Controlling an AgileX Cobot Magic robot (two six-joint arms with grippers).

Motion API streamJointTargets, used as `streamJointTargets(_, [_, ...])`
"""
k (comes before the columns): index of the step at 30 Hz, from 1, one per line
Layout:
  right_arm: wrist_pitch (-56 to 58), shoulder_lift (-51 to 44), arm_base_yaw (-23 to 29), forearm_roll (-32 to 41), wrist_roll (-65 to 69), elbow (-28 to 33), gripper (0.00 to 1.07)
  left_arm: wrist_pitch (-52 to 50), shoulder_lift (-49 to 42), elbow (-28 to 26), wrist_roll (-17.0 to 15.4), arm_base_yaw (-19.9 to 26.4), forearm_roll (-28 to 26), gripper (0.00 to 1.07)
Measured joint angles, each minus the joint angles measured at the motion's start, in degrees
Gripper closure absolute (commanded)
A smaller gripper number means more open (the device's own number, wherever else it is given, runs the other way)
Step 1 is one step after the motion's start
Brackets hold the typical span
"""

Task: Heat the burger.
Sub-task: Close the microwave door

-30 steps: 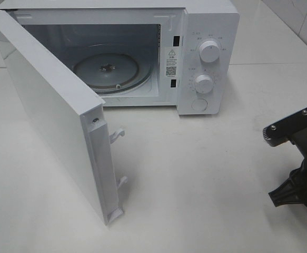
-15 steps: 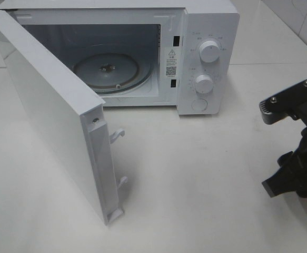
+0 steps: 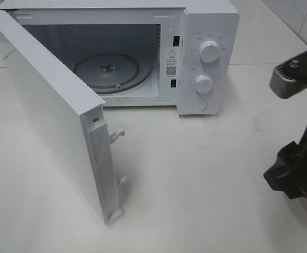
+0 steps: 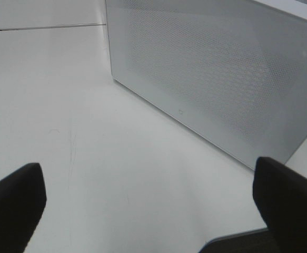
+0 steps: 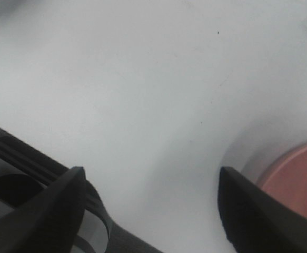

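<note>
Right gripper gaped empty beside the pink plate; should centre over the burger, unseen, before closing; microwave door open.

One white microwave stands on one table with one open door, two dials, one glass turntable, and one pink plate.

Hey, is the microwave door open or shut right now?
Open. The microwave door is swung wide toward the front left, and the glass turntable inside the cavity shows, with nothing on it.
</note>
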Motion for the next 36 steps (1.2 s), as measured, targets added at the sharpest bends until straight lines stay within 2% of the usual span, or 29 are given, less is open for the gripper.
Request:
streamJointTargets(6, [6.3, -9.3, 0.0, 0.4, -0.5, 0.0, 0.37, 0.0, 0.0, 0.0, 0.0, 0.0, 0.0, 0.07])
streamJointTargets(9, [6.9, -10.5, 0.0, 0.4, -0.5, 0.0, 0.37, 0.0, 0.0, 0.0, 0.0, 0.0, 0.0, 0.07])
streamJointTargets(11, [9.7, -16.6, 0.0, 0.4, -0.6, 0.0, 0.37, 0.0, 0.0, 0.0, 0.0, 0.0, 0.0, 0.07])
streamJointTargets(20, [14.9, -26.4, 0.0, 0.4, -1.0, 0.2, 0.37, 0.0, 0.0, 0.0, 0.0, 0.0, 0.0, 0.07])
streamJointTargets(25, [15.6, -33.3, -0.3, 0.4, -1.0, 3.3, 0.37, 0.0, 0.0, 0.0, 0.0, 0.0, 0.0, 0.07])
streamJointTargets(28, [15.8, -37.0, -2.9, 0.5, -1.2, 5.0, 0.37, 0.0, 0.0, 0.0, 0.0, 0.0, 0.0, 0.07])
streamJointTargets(29, [15.6, -39.1, -5.5, 0.5, -1.8, 6.3, 0.37, 0.0, 0.0, 0.0, 0.0, 0.0, 0.0, 0.07])
streamJointTargets(30, [15.6, -39.1, -5.5, 0.5, -1.8, 6.3, 0.37, 0.0, 0.0, 0.0, 0.0, 0.0, 0.0, 0.07])
streamJointTargets(32, [14.6, -42.5, -10.1, 0.5, -3.4, 7.8, 0.37, 0.0, 0.0, 0.0, 0.0, 0.0, 0.0, 0.07])
streamJointTargets(33, [14.6, -42.5, -10.1, 0.5, -3.4, 7.8, 0.37, 0.0, 0.0, 0.0, 0.0, 0.0, 0.0, 0.07])
streamJointTargets(35, [12.5, -46.0, -14.3, 1.4, -4.6, 9.0, 0.37, 0.0, 0.0, 0.0, 0.0, 0.0, 0.0, 0.07])
streamJointTargets(36, [12.5, -46.0, -14.3, 1.4, -4.6, 9.0, 0.37, 0.0, 0.0, 0.0, 0.0, 0.0, 0.0, 0.07])
